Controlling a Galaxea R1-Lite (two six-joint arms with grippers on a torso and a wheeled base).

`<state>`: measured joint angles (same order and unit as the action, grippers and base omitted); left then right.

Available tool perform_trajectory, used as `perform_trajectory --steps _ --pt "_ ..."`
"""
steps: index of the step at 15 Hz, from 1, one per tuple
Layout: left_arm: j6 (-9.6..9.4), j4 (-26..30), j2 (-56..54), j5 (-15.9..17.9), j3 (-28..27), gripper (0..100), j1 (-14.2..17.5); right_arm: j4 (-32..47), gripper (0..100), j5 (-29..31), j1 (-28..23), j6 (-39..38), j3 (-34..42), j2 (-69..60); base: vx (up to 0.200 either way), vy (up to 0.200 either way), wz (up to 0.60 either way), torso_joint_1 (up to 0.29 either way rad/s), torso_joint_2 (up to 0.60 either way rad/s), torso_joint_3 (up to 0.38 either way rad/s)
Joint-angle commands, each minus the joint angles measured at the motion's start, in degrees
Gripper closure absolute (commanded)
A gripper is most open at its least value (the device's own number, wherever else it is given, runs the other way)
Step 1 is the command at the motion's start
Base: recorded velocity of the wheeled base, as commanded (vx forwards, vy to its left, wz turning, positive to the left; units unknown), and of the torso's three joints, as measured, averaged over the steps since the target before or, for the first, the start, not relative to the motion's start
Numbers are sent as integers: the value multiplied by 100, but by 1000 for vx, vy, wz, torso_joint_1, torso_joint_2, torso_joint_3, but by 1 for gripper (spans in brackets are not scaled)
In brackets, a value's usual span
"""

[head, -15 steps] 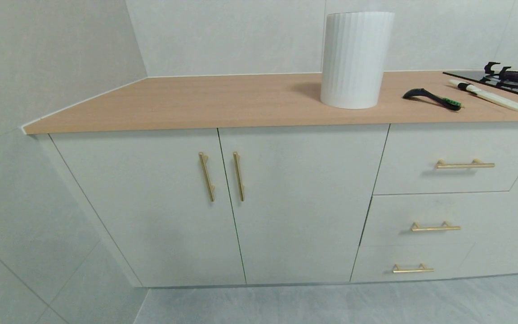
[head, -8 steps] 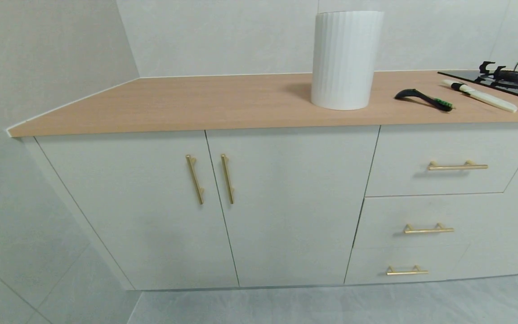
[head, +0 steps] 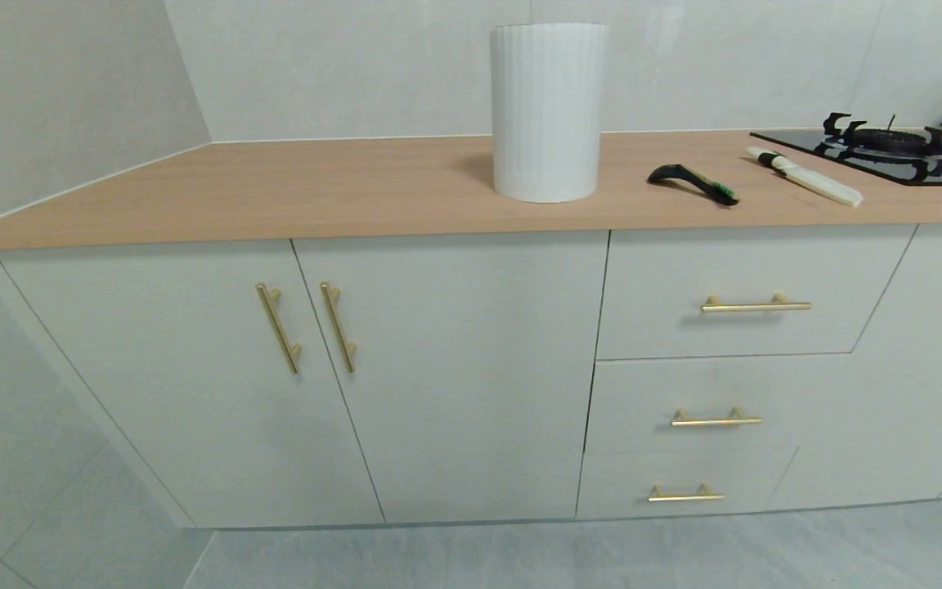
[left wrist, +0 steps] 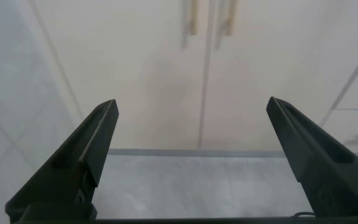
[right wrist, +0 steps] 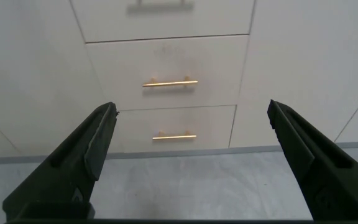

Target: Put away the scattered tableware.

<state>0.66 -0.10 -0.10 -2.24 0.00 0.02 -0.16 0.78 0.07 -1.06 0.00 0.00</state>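
Left gripper [left wrist: 191, 106] and right gripper [right wrist: 191, 107] hang low, jaws spread, empty — readied for picking, I'd guess; black green-tipped utensil [head: 692, 184] and long white knife [head: 804, 175] lie on the wooden countertop [head: 316, 184], right of the white ribbed canister [head: 549, 110].

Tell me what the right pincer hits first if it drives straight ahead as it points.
Likely a drawer: the open right pincer frames the middle drawer and the bottom drawer, with nothing in between. Which comes first is unclear, as depth is hard to judge.
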Motion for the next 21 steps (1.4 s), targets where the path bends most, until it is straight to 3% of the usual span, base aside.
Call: perform_trajectory --steps 1,13,14,15,16,17,18,21 --pt "4 1 10 -4 0 0 6 -2 0 1 1 1 0 9 0 0 0 0 0 0" --pt "4 1 10 -4 0 0 6 -19 0 1 1 45 -9 9 50 0 0 -1 0 2" --pt "4 1 10 -4 0 0 6 -81 0 10 10 -131 -510 202 0 0 0 0 0 0" --pt "4 1 10 -4 0 0 6 -54 0 19 10 -878 -1151 729 0 0 0 0 0 0" --pt "4 1 10 -4 0 0 6 -63 0 -43 10 -1054 -1371 1248 0 0 0 0 0 0" --pt "4 1 10 -4 0 0 6 -63 0 -131 28 -993 -1406 1503 0 0 0 0 0 0" --pt "4 1 10 -4 0 0 -2 -63 0 -509 54 -650 -1600 2637 0 0 0 0 0 0" --pt "4 1 10 -4 0 0 -2 -90 0 -720 89 -369 -2320 4799 0 0 0 0 0 0"
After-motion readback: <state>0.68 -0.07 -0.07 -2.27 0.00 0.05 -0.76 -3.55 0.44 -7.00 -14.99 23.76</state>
